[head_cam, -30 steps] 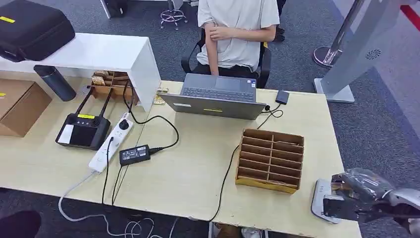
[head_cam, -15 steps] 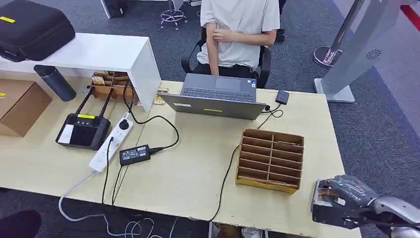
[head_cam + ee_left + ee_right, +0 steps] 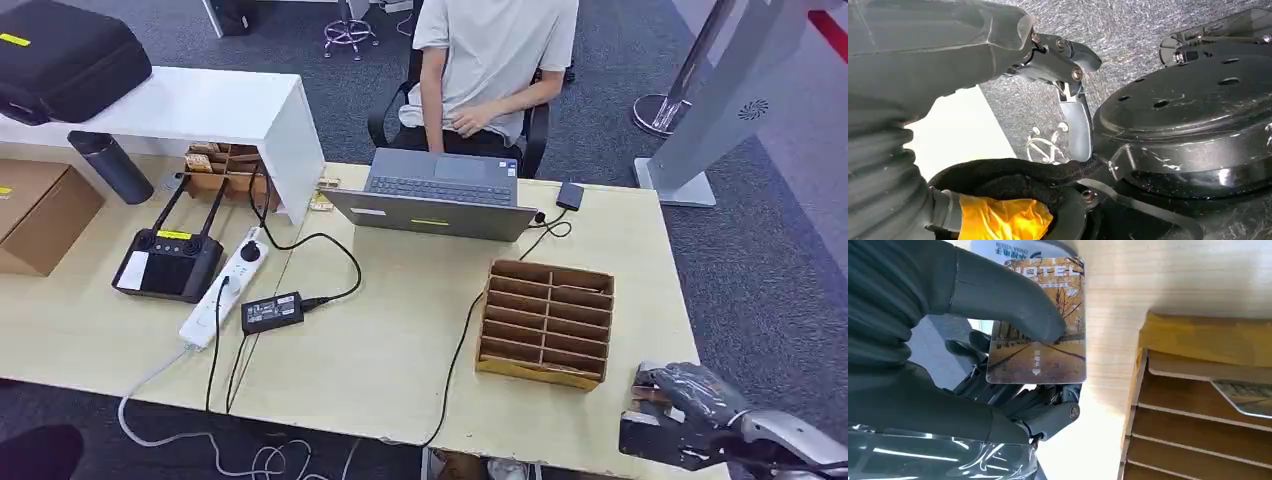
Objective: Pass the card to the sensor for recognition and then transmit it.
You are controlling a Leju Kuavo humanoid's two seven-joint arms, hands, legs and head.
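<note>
While the card point(image 3: 1038, 340) is pinched between the thumb and fingers of the right hand point(image 3: 685, 415), it is held over the white sensor point(image 3: 1013, 249) at the near right corner of the table point(image 3: 400, 340), just right of the wooden organizer point(image 3: 545, 322). The left hand point(image 3: 1063, 75) is seen above carpet; its fingers are open.

obstacle: tan wooden slotted card rack point(image 3: 545, 323) stood just beside right hand point(image 3: 685, 415) | free: bare pale wooden tabletop point(image 3: 390, 340) between rack and black power adapter point(image 3: 272, 312)
</note>
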